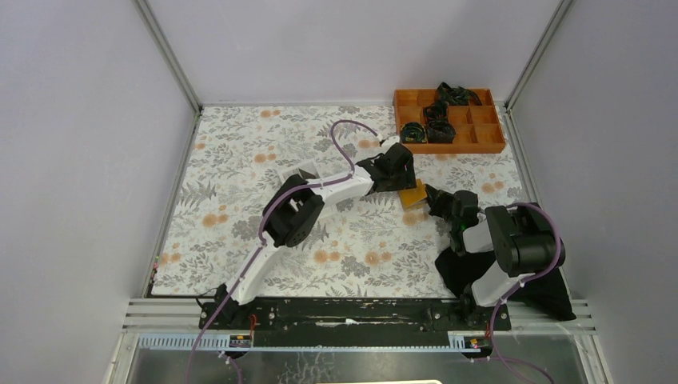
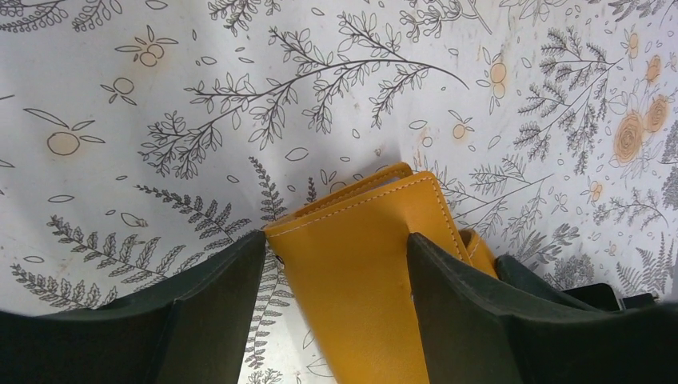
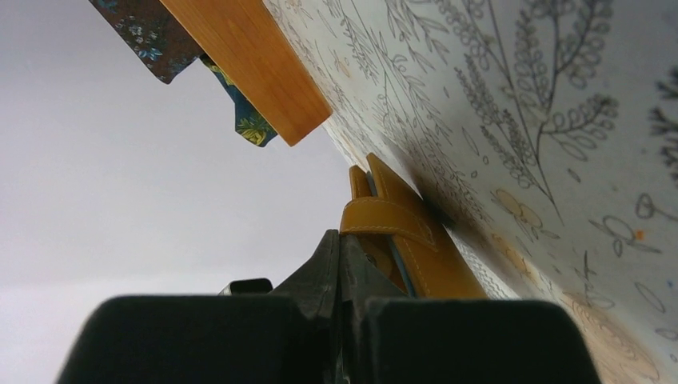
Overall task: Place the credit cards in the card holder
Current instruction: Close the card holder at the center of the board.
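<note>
Nearest the arm bases, a black cloth (image 1: 528, 292) lies on the right side of the tabletop (image 1: 240, 160), partly under the right arm. From there the right arm reaches forward and left. The right claw (image 1: 432, 197) (image 3: 340, 240) has its fingers pressed together, and their tips sit right at the end of a small strap (image 3: 384, 222) that arches off the card holder (image 1: 413, 194) (image 2: 360, 272) (image 3: 420, 248). Whether any of the strap is nipped between them cannot be told. The card holder, an orange-tan leather wallet with pale stitching, stands near the middle of the tabletop, a little right of centre, on the floral-print cover and between the two claws. The right wrist view shows it close against the printed surface, with a thin pale blue edge between its layers; whether that is a card or lining cannot be told. The left claw (image 1: 402, 182) (image 2: 337, 237) comes at it from the other side. Its dark fingers (image 2: 208, 320) stand wide and are clamped across the wallet's width, the smooth face filling the gap between them, though lower down a sliver of tabletop shows beside the left finger. Farther left, a white box (image 1: 281, 171) lies partly hidden under the left arm. At the far right corner sits an orange compartment tray (image 1: 464, 148) (image 3: 248, 56), with dark patterned fabric pieces (image 1: 436, 120) (image 3: 152, 36) in several of its compartments, well apart from the wallet.
</note>
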Motion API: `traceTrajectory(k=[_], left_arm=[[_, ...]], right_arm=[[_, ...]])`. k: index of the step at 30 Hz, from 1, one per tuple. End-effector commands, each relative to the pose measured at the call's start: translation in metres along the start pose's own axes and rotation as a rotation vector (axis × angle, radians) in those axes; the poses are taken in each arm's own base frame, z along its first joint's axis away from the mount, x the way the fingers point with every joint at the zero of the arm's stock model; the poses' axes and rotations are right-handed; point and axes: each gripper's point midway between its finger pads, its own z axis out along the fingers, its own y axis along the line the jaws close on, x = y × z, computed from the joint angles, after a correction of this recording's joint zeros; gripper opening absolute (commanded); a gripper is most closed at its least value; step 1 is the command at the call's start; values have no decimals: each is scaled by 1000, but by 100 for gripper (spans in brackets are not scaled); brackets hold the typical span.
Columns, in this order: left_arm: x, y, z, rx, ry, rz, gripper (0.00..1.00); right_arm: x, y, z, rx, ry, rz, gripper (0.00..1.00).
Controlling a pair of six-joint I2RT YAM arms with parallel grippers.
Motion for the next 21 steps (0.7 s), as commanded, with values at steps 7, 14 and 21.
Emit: traceTrajectory(k=[7, 14, 21], left_arm=[[150, 86, -2, -265, 382, 148, 72], [165, 109, -7, -330, 422, 154, 72], [155, 109, -6, -349, 402, 159, 72]], right_arm=[[-31, -10, 7, 16, -111, 410, 0], [-36, -2, 6, -21, -127, 447, 2], [-22, -1, 7, 22, -96, 355, 7]])
